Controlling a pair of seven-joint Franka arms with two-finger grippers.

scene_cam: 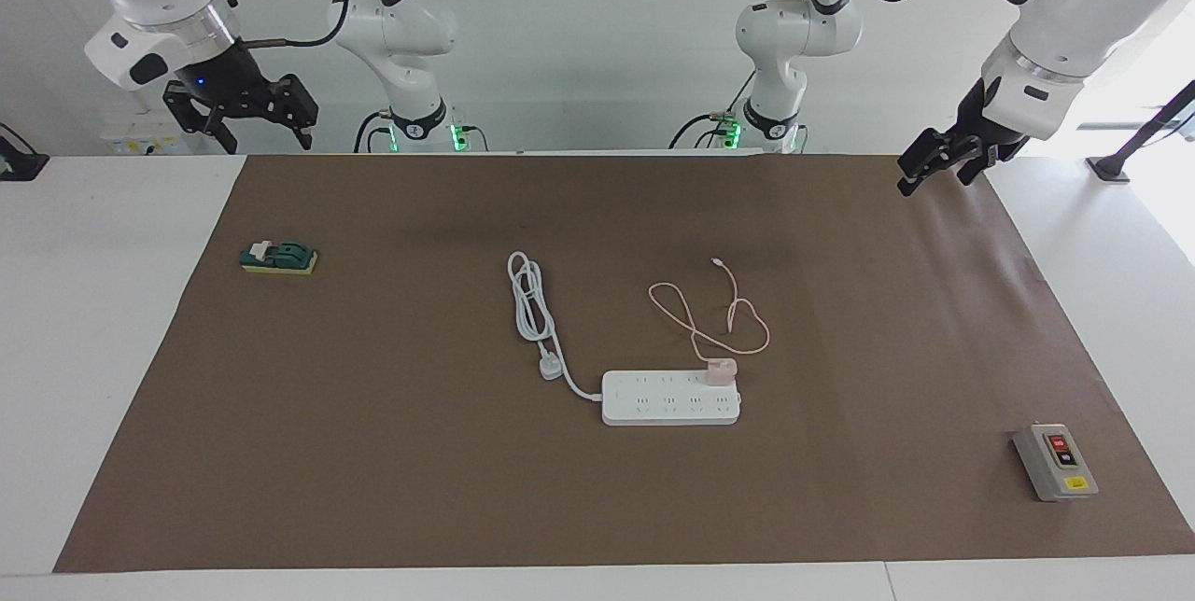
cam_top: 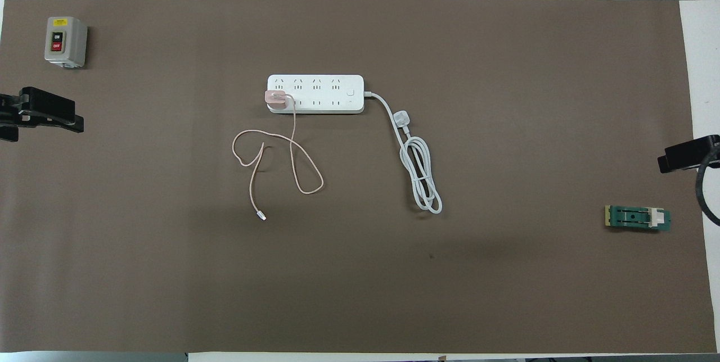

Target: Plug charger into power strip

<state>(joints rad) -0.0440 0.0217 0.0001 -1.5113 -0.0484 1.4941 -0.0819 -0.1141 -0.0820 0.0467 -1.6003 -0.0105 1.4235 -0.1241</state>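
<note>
**Charger seated in strip, both arms raised**

Facing view: charger (scene_cam: 720, 370) sat plugged into the power strip (scene_cam: 670, 398), at the strip's end toward the left arm, in the row nearer the robots. Its pink cable (scene_cam: 714, 312) lay looped on the brown mat (scene_cam: 373, 452). Left gripper (scene_cam: 929, 162) hung over the mat's corner, jaws released, empty. Right gripper (scene_cam: 245, 111) hung above the table's edge, jaws spread, empty.

Overhead view: charger (cam_top: 275, 100) on strip (cam_top: 337, 94); grey switch box (cam_top: 65, 41) and green clip (cam_top: 637, 218) well apart.
</note>
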